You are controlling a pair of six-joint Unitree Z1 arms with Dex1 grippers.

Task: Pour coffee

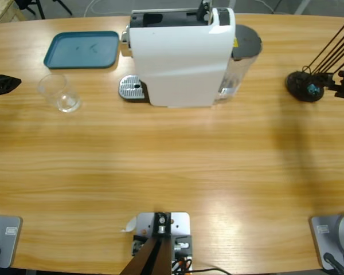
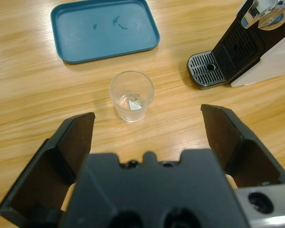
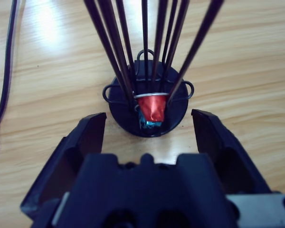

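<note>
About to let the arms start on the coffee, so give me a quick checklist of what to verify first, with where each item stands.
1. Left gripper open, facing the glass: ok.
2. Glass upright, nothing touching it: ok.
3. Coffee in the glass: none; only a small white scrap shows at the bottom.
4. Drip tray of the coffee machine unoccupied: ok.
5. Right gripper open, facing the capsule holder: ok.
6. Red capsule in the holder: ok.

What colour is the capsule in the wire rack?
Red, with a teal one beneath; the capsule in the rack shows best in the right wrist view.
</note>
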